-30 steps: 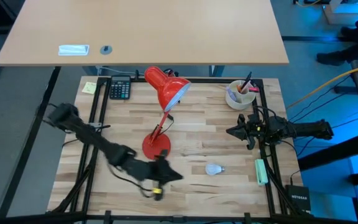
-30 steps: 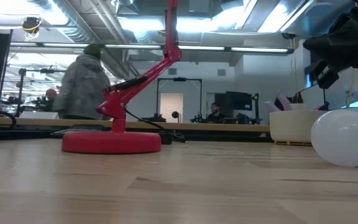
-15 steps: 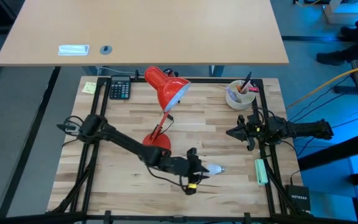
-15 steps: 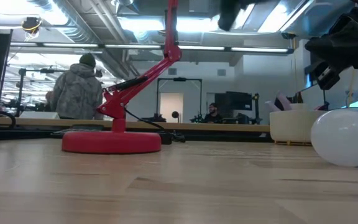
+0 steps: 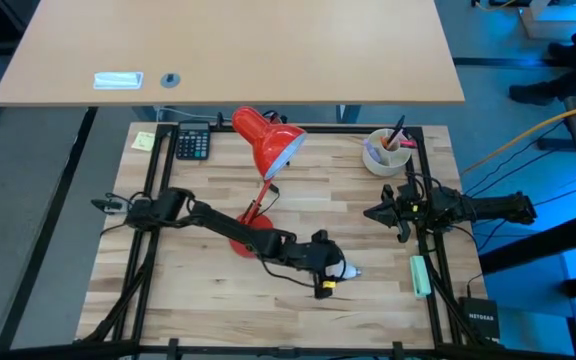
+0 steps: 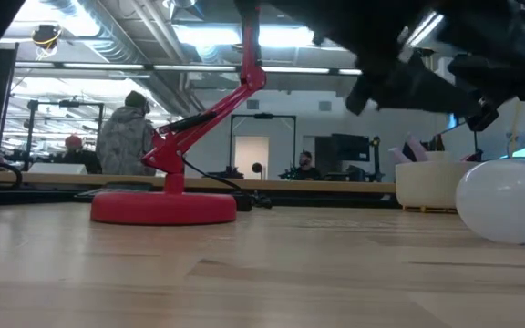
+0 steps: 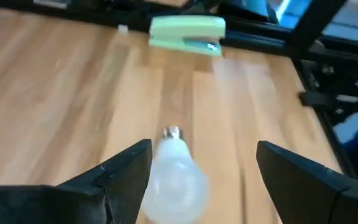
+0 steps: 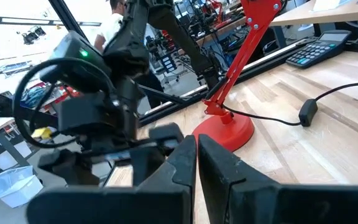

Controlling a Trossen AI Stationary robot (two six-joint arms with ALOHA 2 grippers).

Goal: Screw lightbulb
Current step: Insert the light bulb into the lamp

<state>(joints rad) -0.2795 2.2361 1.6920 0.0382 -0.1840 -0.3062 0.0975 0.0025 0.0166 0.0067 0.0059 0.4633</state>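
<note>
Left gripper [image 7: 204, 163], fingers spread wide, hovers above the lightbulb [image 7: 174, 175] lying on the table [image 7: 55, 93]

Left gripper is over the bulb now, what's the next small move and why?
Probably ease the left gripper forward and down, then close. The left wrist view shows its jaws open with the small white rounded lightbulb lying on the wooden table between them, closer to one finger, silvery screw base pointing away, nothing gripped yet.
</note>
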